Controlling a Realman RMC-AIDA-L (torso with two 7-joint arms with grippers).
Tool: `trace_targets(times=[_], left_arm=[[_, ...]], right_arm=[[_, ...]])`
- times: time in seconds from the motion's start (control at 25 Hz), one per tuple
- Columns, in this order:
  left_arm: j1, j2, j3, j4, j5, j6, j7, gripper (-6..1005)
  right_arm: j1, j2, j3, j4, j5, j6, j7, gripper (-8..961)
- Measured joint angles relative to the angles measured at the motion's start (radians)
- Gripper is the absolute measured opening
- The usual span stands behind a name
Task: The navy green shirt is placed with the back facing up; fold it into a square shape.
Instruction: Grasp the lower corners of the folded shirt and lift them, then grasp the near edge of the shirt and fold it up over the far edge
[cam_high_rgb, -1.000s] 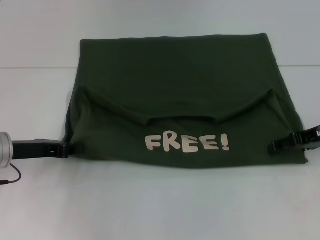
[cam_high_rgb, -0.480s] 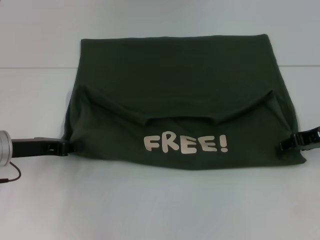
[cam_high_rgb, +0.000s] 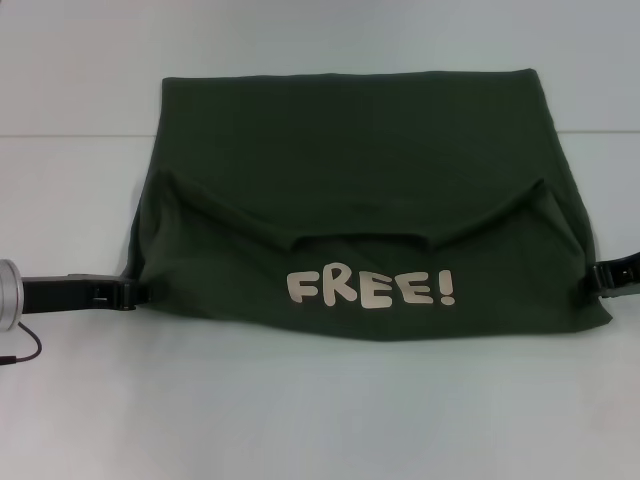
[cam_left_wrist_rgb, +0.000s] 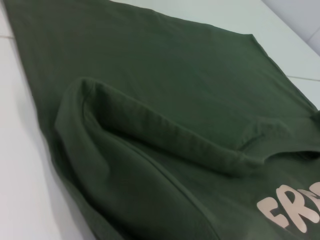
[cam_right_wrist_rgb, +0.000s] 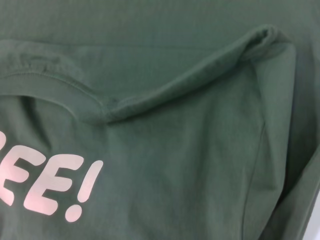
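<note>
The navy green shirt (cam_high_rgb: 350, 190) lies flat on the white table (cam_high_rgb: 300, 410). Its near part is folded back over the rest, so the pale "FREE!" lettering (cam_high_rgb: 372, 288) faces up near the front edge. My left gripper (cam_high_rgb: 138, 293) sits low on the table at the shirt's left edge, beside the fold. My right gripper (cam_high_rgb: 600, 277) sits at the shirt's right edge, its fingertips on the cloth. The left wrist view shows the folded ridge of the shirt (cam_left_wrist_rgb: 165, 135). The right wrist view shows the shirt (cam_right_wrist_rgb: 190, 150) with the end of the lettering (cam_right_wrist_rgb: 50, 185).
A pale seam line (cam_high_rgb: 70, 136) crosses the table behind the shirt's far half. A thin dark cable (cam_high_rgb: 25, 352) hangs from my left arm near the table's left edge. Bare table lies in front of the shirt.
My right gripper has nearly closed at the shirt's right edge. My left gripper has stayed in place. The shirt lies as before.
</note>
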Motion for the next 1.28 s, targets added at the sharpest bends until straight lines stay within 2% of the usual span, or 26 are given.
trace_targets(times=[0.2, 0.32, 0.44, 0.48, 0.56, 0.68, 0.72, 0.76, 1.0, 1.04, 1.12, 1.28], left_arm=[[-0.003, 0.002, 0.0, 0.0, 0.003, 0.022, 0.0, 48], [-0.003, 0.011, 0.0, 0.002, 0.01, 0.074, -0.008, 48], [-0.001, 0.02, 0.0, 0.022, 0.033, 0.156, -0.053, 48], [0.007, 0.025, -0.002, 0.045, 0.053, 0.216, -0.088, 48], [0.013, 0.027, -0.003, 0.055, 0.061, 0.246, -0.103, 48], [0.03, 0.036, -0.027, 0.076, 0.098, 0.362, -0.144, 48], [0.031, 0.042, -0.053, 0.076, 0.141, 0.446, -0.158, 48], [0.031, 0.042, -0.053, 0.076, 0.141, 0.446, -0.158, 48], [0.021, 0.047, -0.038, 0.073, 0.257, 0.667, -0.186, 49], [0.023, 0.042, 0.001, 0.072, 0.271, 0.692, -0.201, 49], [0.025, 0.039, 0.023, 0.072, 0.281, 0.696, -0.209, 49], [0.04, 0.016, 0.11, 0.071, 0.309, 0.702, -0.224, 50]], right_arm=[[-0.001, 0.0, -0.001, 0.0, -0.004, 0.0, -0.005, 34], [-0.001, -0.006, 0.0, 0.0, -0.003, -0.027, -0.022, 37], [-0.001, -0.02, 0.003, 0.0, 0.0, -0.095, -0.049, 39], [-0.005, -0.031, 0.0, 0.0, -0.003, -0.155, -0.069, 40], [-0.01, -0.036, -0.001, 0.0, -0.005, -0.188, -0.082, 42], [-0.038, -0.049, -0.002, 0.0, -0.009, -0.296, -0.145, 44], [-0.051, -0.05, -0.002, 0.0, -0.014, -0.333, -0.176, 45], [-0.06, -0.051, -0.002, 0.0, -0.019, -0.356, -0.197, 46], [-0.108, -0.036, -0.016, 0.001, -0.077, -0.502, -0.32, 51], [-0.111, -0.034, -0.023, 0.001, -0.091, -0.513, -0.33, 52], [-0.115, -0.029, -0.034, 0.001, -0.113, -0.524, -0.344, 54], [-0.116, -0.019, -0.039, 0.001, -0.128, -0.522, -0.359, 57]])
